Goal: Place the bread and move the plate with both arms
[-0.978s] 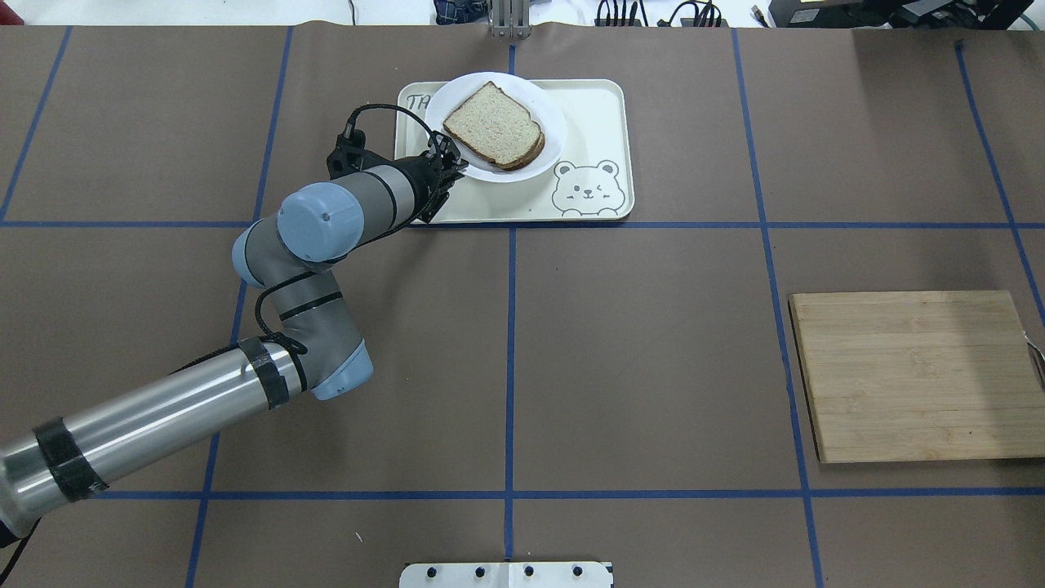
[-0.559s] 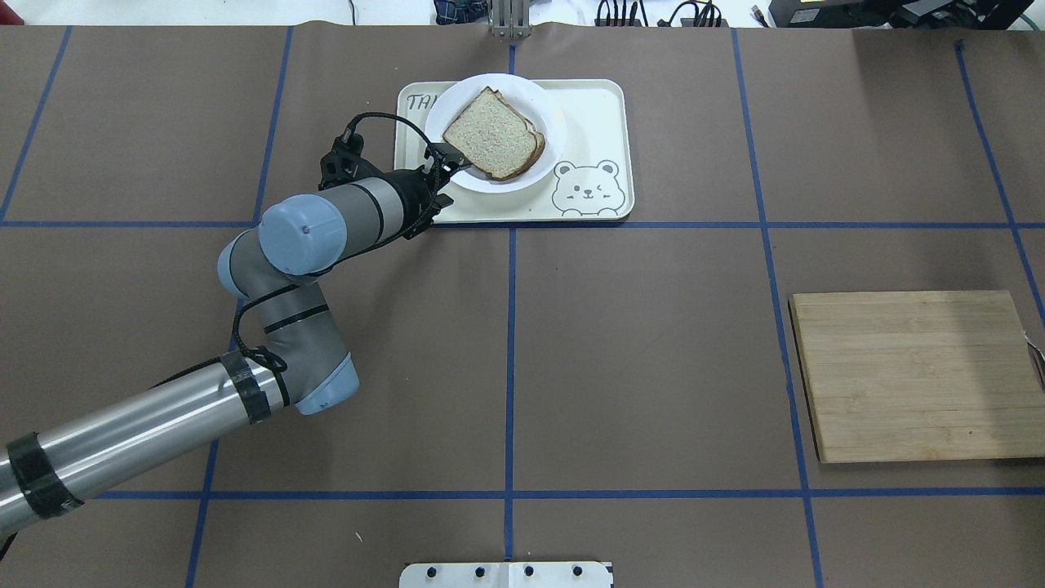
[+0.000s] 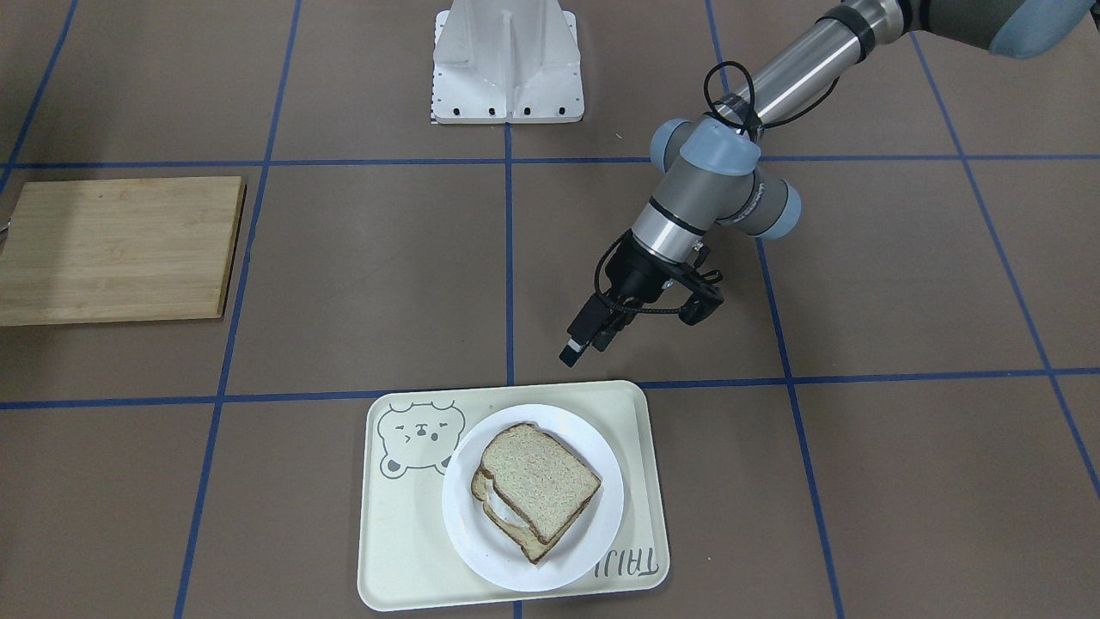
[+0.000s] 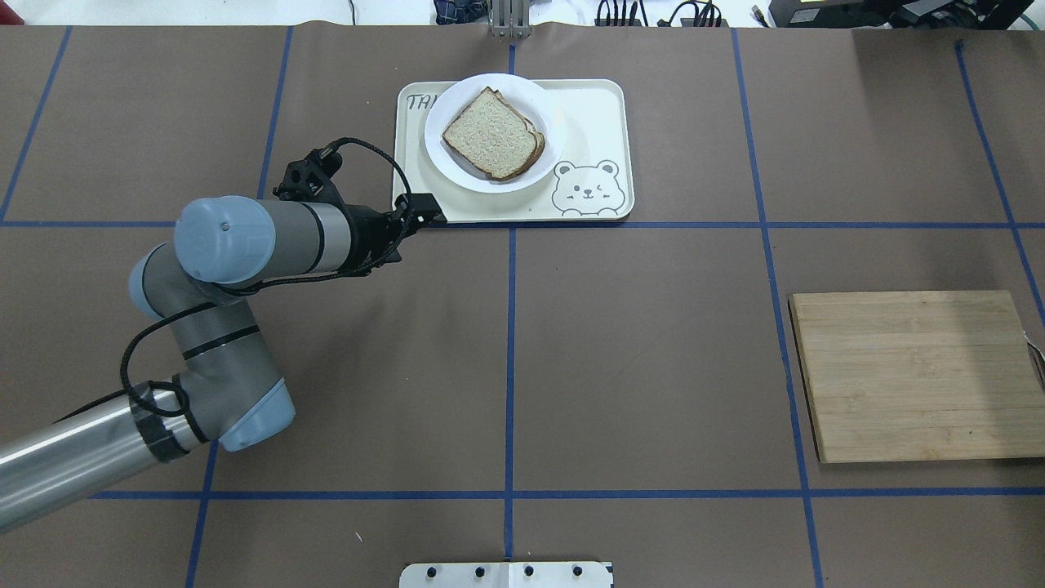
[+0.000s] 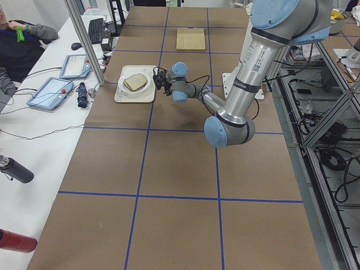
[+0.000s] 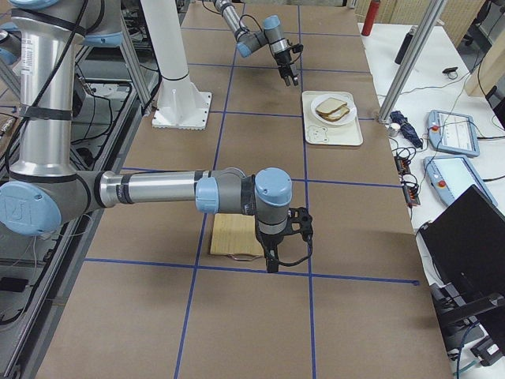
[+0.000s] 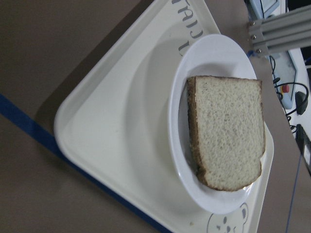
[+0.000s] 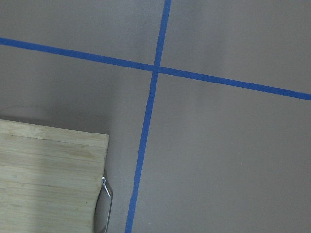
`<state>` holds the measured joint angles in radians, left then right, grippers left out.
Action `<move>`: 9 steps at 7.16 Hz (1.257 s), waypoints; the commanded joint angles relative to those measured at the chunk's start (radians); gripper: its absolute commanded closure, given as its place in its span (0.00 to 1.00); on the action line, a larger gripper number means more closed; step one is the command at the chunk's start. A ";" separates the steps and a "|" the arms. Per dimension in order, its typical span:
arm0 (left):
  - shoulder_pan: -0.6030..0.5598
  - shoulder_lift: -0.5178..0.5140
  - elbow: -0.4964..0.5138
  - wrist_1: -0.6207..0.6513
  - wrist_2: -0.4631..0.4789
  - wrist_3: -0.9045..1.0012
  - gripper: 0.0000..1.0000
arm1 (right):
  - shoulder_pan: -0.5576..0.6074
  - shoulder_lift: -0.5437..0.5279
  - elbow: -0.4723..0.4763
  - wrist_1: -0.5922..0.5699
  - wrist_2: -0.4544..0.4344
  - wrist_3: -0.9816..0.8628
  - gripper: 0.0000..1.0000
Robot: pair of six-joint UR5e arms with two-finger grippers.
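Although just beside tray (image 4: 604, 114) corner, hangs left pincer (image 4: 426, 210) apart from plate (image 4: 555, 122) carrying bread (image 4: 490, 135); it is wide open; cannot tell whether right pincer (image 6: 272, 264) near cutting board (image 4: 914, 376) is open or closed.

Silver-grey tubular arm (image 4: 73, 457), pale blue caps (image 4: 219, 230), black cable (image 4: 371, 147), black hand (image 3: 579, 347)

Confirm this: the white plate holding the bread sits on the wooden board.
Not right. The white plate holding the bread sits on the cream bear tray, not the wooden board; the overhead exterior view shows it.
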<state>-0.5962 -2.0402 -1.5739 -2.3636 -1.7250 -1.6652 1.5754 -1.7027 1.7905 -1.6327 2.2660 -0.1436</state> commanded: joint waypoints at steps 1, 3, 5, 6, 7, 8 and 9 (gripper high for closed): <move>-0.008 0.148 -0.225 0.359 -0.044 0.563 0.02 | 0.000 -0.006 0.000 0.001 0.001 -0.004 0.00; -0.156 0.244 -0.311 0.560 -0.165 0.916 0.02 | 0.000 -0.006 0.000 0.001 0.001 -0.004 0.00; -0.419 0.357 -0.310 0.602 -0.389 1.321 0.02 | 0.000 -0.006 -0.003 0.001 0.003 -0.005 0.00; -0.529 0.371 -0.313 0.713 -0.415 1.516 0.02 | 0.000 -0.005 -0.005 0.001 0.003 -0.005 0.00; -0.618 0.370 -0.311 0.844 -0.413 1.691 0.02 | 0.000 -0.005 -0.007 0.001 0.003 -0.005 0.00; -0.711 0.373 -0.307 0.919 -0.413 1.833 0.02 | 0.000 -0.005 -0.007 0.001 0.003 -0.005 0.00; -0.802 0.374 -0.273 0.957 -0.416 1.914 0.02 | 0.000 -0.005 -0.008 0.001 0.003 -0.005 0.00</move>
<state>-1.2768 -1.6695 -1.8751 -1.4840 -2.1359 0.1023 1.5754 -1.7075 1.7840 -1.6322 2.2687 -0.1488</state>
